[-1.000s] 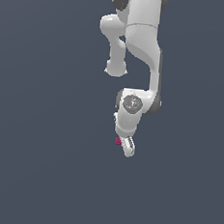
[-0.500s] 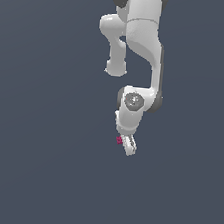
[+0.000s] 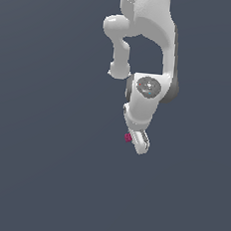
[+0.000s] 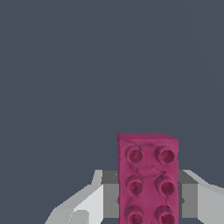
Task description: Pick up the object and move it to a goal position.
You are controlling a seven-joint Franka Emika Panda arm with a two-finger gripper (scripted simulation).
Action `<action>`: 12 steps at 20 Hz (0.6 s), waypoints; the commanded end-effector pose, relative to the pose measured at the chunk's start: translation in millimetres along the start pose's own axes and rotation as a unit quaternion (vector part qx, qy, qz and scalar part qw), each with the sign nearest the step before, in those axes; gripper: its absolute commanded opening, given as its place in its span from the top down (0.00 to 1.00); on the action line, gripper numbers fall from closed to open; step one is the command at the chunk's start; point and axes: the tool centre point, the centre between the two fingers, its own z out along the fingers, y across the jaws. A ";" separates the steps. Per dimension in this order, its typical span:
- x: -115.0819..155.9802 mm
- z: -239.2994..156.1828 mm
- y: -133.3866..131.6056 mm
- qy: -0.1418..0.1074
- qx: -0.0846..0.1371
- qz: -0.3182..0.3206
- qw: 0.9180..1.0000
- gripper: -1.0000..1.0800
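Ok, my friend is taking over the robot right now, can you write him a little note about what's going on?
Pincer: shut on the pink brick, one finger on each side of it.
Brick: in the pincer; in the exterior view it peeks out at the arm's tip.
Done: the pick-up.
Left: carry it to the goal and let go. No goal marker shows in either view.
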 end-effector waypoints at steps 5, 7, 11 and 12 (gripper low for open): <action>-15.1 -74.5 -4.6 0.000 0.000 0.000 1.000 1.00; -19.5 -96.4 -6.3 0.001 0.000 0.000 1.000 1.00; -27.4 -134.7 -9.6 0.001 0.000 0.000 1.000 1.00; -29.0 -142.7 -10.3 0.001 0.000 0.000 1.000 1.00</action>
